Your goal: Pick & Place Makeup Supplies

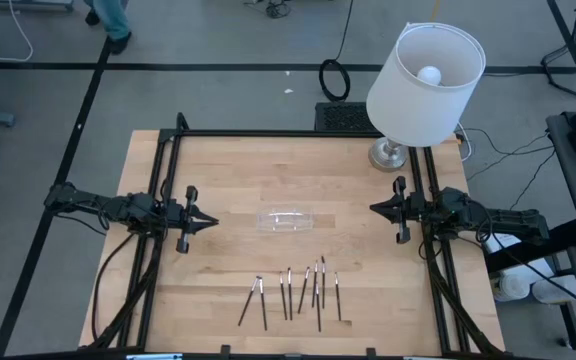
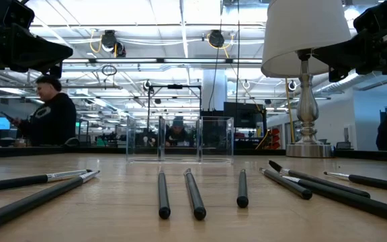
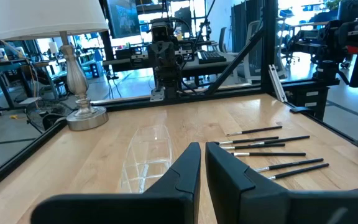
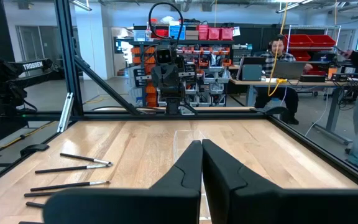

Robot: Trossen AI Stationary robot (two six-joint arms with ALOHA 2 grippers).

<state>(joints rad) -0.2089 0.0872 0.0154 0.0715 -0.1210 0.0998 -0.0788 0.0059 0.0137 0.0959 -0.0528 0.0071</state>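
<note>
— What lies closest?
— The makeup brushes [image 2: 195,195], a loose row on the bench [image 1: 228,170], untouched.
— And the left end effector [image 1: 211,220]?
— Clenched on nothing, hovering at the bench's side; the brushes sit forward and off to its right, well apart.
— The right end effector [image 1: 373,208]?
— Likewise clenched and empty, facing the left one. The clear plastic tray [image 1: 285,220] lies between them, the lamp [image 1: 423,75] beside the right arm.
</note>
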